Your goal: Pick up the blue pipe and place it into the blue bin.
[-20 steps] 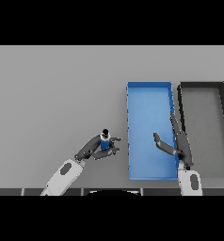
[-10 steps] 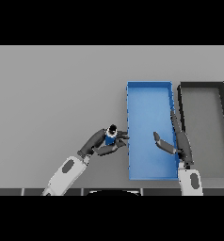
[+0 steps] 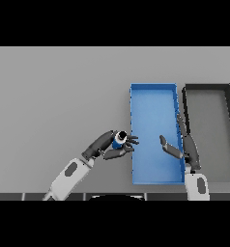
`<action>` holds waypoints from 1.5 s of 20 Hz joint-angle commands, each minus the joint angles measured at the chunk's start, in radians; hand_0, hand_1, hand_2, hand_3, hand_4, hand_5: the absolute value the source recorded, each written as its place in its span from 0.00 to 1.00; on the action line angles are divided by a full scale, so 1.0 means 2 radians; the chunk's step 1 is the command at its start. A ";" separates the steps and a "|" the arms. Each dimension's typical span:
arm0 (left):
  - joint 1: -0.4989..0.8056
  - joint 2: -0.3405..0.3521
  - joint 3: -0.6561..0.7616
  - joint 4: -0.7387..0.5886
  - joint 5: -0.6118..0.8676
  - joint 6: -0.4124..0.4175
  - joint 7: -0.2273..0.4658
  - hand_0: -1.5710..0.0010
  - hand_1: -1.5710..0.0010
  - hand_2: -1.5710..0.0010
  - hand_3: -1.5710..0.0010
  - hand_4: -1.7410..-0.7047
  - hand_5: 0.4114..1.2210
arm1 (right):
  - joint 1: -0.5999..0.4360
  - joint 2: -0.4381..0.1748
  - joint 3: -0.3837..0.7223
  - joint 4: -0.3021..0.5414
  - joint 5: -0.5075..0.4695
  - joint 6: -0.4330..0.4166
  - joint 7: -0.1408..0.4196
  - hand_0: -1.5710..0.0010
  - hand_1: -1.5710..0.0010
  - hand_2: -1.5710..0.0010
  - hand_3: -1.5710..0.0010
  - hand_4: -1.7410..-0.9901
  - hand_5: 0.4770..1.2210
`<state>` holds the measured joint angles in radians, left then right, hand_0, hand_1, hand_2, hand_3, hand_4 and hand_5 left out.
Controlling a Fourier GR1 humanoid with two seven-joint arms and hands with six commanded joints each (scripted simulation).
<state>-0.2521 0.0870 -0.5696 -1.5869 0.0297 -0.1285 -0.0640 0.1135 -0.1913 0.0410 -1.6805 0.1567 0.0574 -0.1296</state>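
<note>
The blue pipe point(image 3: 119, 139) is held in my left hand point(image 3: 112, 145), its ring-shaped end facing up. The hand's fingers are curled round it and reach the left rim of the blue bin point(image 3: 153, 91). The pipe is just left of that rim. My right hand point(image 3: 180, 144) is over the blue bin's right side, with straight fingers and the thumb spread toward the left, holding nothing.
A dark grey bin point(image 3: 206, 89) stands right beside the blue bin, on its right. The grey table point(image 3: 59, 96) stretches wide to the left and behind.
My left hand has carried the blue pipe to the right, from the table left of the blue bin up to the bin's left rim. The right hand has barely moved.
</note>
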 commanded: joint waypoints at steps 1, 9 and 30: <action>0.000 0.002 0.002 -0.003 -0.001 -0.002 0.005 0.00 0.00 0.00 0.00 0.27 1.00 | -0.007 -0.003 -0.001 0.006 -0.002 0.004 0.000 1.00 1.00 1.00 1.00 0.80 0.22; 0.000 -0.011 0.014 0.002 -0.007 -0.022 0.010 0.00 0.00 0.00 0.00 0.26 1.00 | -0.060 -0.018 -0.010 0.033 -0.059 0.064 -0.041 1.00 1.00 0.97 1.00 0.73 0.23; 0.004 -0.036 0.044 0.007 -0.034 -0.065 0.008 0.00 0.00 0.00 0.00 0.27 1.00 | -0.273 -0.081 0.106 -0.082 -0.310 0.292 0.178 1.00 1.00 0.97 1.00 0.65 0.10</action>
<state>-0.2450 0.0142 -0.4811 -1.5729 -0.0390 -0.2602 -0.0472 -0.4330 -0.3543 0.2524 -1.8448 -0.4637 0.6416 0.2262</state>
